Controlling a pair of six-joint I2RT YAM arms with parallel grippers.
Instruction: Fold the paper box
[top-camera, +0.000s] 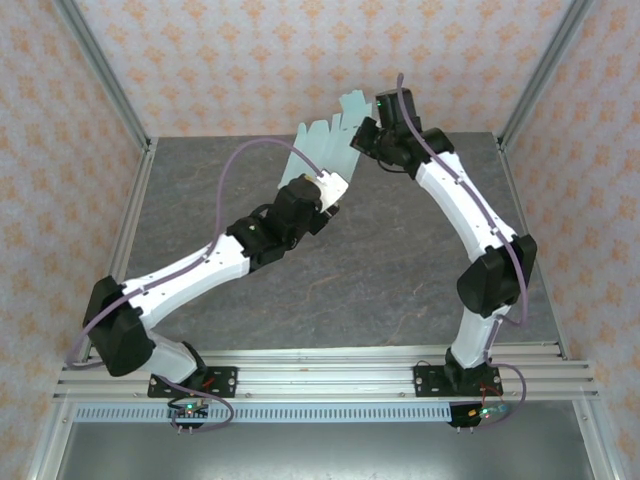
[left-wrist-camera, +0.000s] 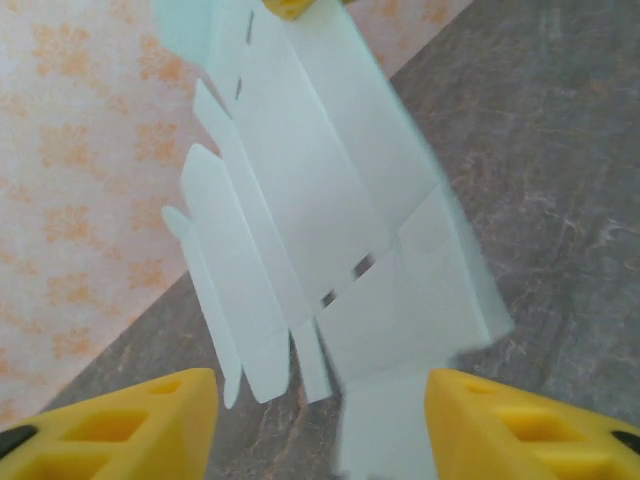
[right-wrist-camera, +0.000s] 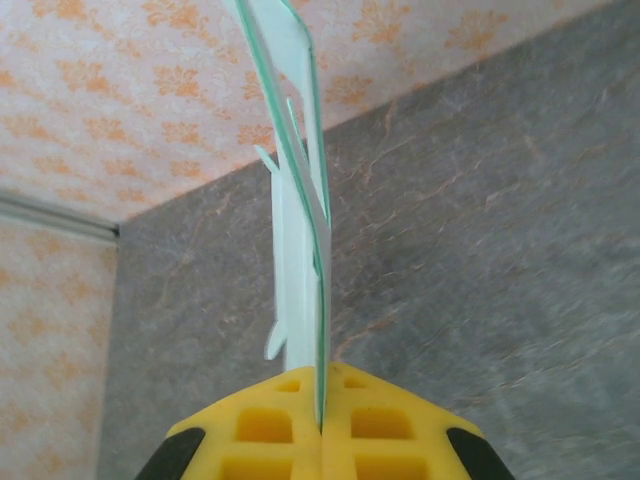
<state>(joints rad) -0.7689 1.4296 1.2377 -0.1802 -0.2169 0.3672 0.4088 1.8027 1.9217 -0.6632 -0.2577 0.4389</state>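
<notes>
The paper box (top-camera: 328, 138) is a flat pale mint die-cut sheet with rounded tabs, held up off the table at the back. My right gripper (top-camera: 364, 140) is shut on its upper right edge. In the right wrist view the sheet (right-wrist-camera: 303, 210) stands edge-on, pinched between the closed yellow fingers of that gripper (right-wrist-camera: 322, 400). My left gripper (left-wrist-camera: 320, 425) is open below the sheet (left-wrist-camera: 330, 200). A lower tab hangs in the gap between its yellow fingers (left-wrist-camera: 150, 425), touching neither. A yellow fingertip (left-wrist-camera: 290, 8) of the right gripper shows at the sheet's top.
The grey stone-patterned table (top-camera: 400, 280) stretches under both arms. Patterned walls (top-camera: 250, 60) and metal frame posts (top-camera: 120, 100) close in the back and sides. A metal rail (top-camera: 330, 375) carries the arm bases at the near edge.
</notes>
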